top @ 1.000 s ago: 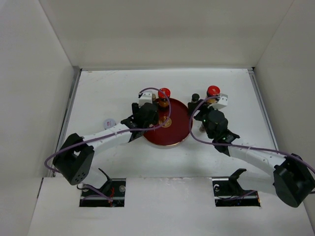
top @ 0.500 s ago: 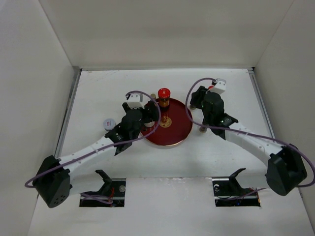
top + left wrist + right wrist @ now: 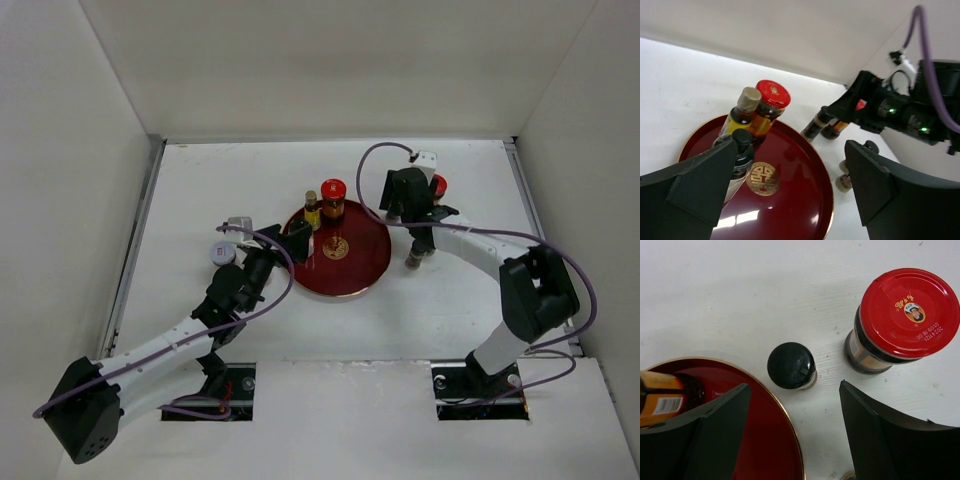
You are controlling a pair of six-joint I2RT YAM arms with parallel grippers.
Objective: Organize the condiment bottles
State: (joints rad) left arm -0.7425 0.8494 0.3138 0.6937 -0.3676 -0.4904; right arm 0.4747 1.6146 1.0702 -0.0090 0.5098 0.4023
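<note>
Right claw (image 3: 795,386) spread wide, empty, above black-capped bottle (image 3: 791,365) on bench (image 3: 715,290), between tray (image 3: 765,430) and red-capped jar (image 3: 909,312). Left claw (image 3: 790,145) spread, empty, over tray. Bottle likely glass: light, rigid, slick, tippy. Grip body below cap.

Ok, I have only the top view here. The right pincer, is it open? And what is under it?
Observer: Open. The right pincer hangs over a black-capped bottle that stands on the table, off the tray.
Operator: Does this bottle touch anything?
Observer: No. A red-capped jar stands beside it, apart, also on the table.
Operator: And the other one, does it hold something?
Observer: Nothing; the left pincer is open. Close by one finger a third bottle, black-capped, stands on the tray.
</note>
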